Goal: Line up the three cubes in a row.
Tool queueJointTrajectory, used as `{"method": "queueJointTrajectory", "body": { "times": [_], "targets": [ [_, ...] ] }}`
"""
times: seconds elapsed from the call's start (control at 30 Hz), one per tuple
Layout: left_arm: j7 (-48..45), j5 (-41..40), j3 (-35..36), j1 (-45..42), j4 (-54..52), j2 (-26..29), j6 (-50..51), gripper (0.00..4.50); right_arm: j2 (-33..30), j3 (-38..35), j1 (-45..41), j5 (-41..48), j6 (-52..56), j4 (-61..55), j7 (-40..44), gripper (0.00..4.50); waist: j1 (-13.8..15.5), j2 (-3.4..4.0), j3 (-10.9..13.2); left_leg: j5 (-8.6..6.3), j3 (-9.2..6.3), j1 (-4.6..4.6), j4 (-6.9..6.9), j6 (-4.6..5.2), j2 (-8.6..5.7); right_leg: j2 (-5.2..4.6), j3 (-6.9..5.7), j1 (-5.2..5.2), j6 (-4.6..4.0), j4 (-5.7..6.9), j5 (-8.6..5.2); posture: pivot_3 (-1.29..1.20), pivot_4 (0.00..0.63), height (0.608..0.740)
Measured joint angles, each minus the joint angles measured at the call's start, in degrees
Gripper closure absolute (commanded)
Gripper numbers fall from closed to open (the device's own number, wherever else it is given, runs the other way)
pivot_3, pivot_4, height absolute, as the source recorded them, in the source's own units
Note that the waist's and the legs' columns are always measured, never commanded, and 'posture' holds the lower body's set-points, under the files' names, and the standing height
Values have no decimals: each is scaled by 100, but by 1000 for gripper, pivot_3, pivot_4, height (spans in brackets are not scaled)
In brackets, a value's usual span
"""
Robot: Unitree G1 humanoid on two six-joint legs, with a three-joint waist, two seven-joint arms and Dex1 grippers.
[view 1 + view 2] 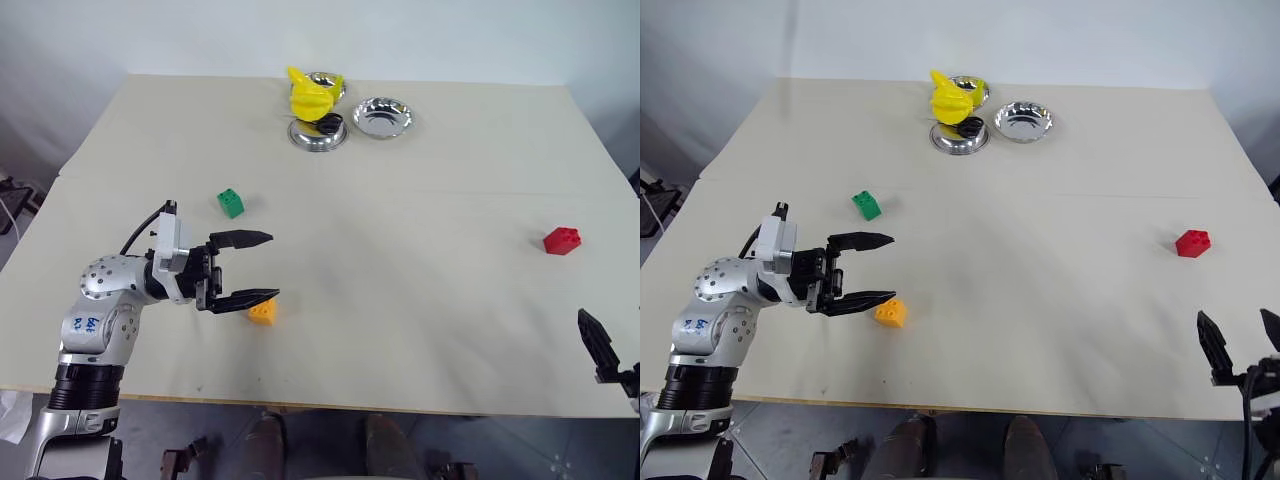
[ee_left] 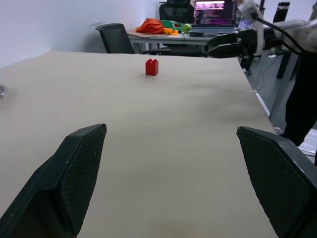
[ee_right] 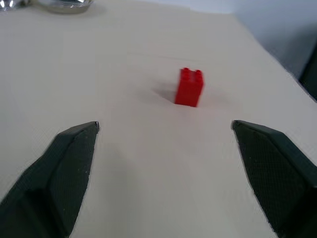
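On the beige worktop (image 1: 420,300) the small green studded plastic cube (image 1: 231,203) sat at the left, the orange studded cube (image 1: 263,312) lay nearer the front edge, and the red studded cube (image 1: 562,241) stood well apart at the right. The left gripper (image 1: 258,267) hung wide and empty, its lower finger just above the orange cube. The right gripper (image 1: 1240,345) stood wide and empty near the front right edge, facing the red cube.

- orange cube (image 1: 263,312): partly covered by the lower finger of the left gripper (image 1: 258,268); contact can't be told
- right gripper (image 1: 1241,346): cut by the frame's corner, wrist out of frame
- black item in the near steel bowl (image 1: 318,133): too small to identify
- far steel bowl (image 1: 327,80): mostly hidden behind the yellow object (image 1: 308,97)
- worktop (image 1: 420,280): near edge cut off at right
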Motion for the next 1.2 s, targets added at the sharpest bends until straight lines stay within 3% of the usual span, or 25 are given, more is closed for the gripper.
{"method": "queueJointTrajectory", "body": {
  "times": [0.17, 0.47, 0.8, 1.2],
  "targets": [
    [237, 40, 337, 257, -27, 85, -38, 19, -925, 90, -1332, -40, 1213, 651, -737, 0, 0, 3, 0, 1, 1, -2, -3, 3, 1, 2, -1, -5, -1, -1, 0, 0, 150, 740],
    [486, 27, 359, 600, -557, 71, 117, 19, -1585, 910, -2617, -273, 2133, 2041, -400, 0, 2, 3, 0, 1, 5, -12, 6, 3, -2, -2, 0, -7, 1, -6, 2, 0, 150, 740],
    [538, 1, 400, 682, -726, 87, 264, 19, -1720, 1424, -3512, -563, 2202, 3164, 99, 0, -8, 4, 0, 2, 9, -13, 5, 2, 1, 0, 2, -11, 2, -6, 2, 0, 150, 740],
    [587, -67, 427, 656, -792, 108, 321, 19, -1628, 2224, -5203, -1579, 763, 5569, 350, 0, -31, 5, 1, 4, 15, -13, 3, -2, 2, 0, 4, -15, 4, -8, 3, 0, 150, 740]
  ]
}}
